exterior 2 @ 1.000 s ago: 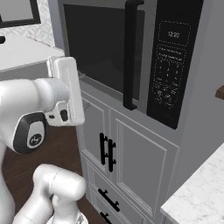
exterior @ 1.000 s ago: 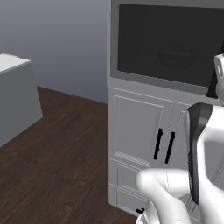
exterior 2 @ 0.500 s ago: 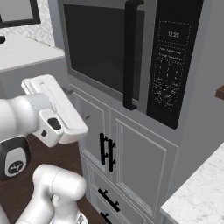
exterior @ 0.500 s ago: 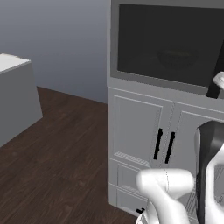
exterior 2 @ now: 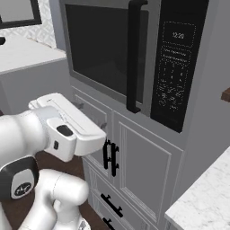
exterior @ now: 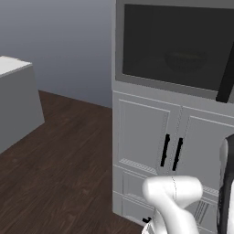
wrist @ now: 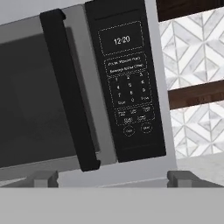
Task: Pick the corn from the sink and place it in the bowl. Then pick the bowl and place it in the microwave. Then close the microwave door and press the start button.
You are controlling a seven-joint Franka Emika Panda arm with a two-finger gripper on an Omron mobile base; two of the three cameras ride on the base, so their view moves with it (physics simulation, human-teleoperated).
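While the hand view looks straight at the microwave [wrist: 87, 87], the gripper [wrist: 113, 178] shows as two small grey finger tips at the bottom, one at the left and one at the right, standing wide apart with nothing between them, so it is open. Both tips sit just below the microwave's lower edge in that view, not touching it as far as can be told.

Beyond the tips, the microwave door [wrist: 39, 96] is shut, its black vertical handle bar [wrist: 70, 92] running down the right side of the dark glass. Right of the handle lies the black control panel [wrist: 127, 87], with a clock reading 12:20, rows of keys and two round buttons [wrist: 138, 129] near its bottom. Further right is a patterned tiled wall [wrist: 192, 65] with dark wooden shelves.

From the right base view, the white arm's wrist [exterior 2: 67, 130] is held low and to the left of the microwave door [exterior 2: 103, 54], in front of the grey cabinets [exterior 2: 143, 166].

Through the glass in the left base view, the bowl [exterior: 185, 59] is faintly seen inside the microwave [exterior: 173, 45]; the corn cannot be made out.
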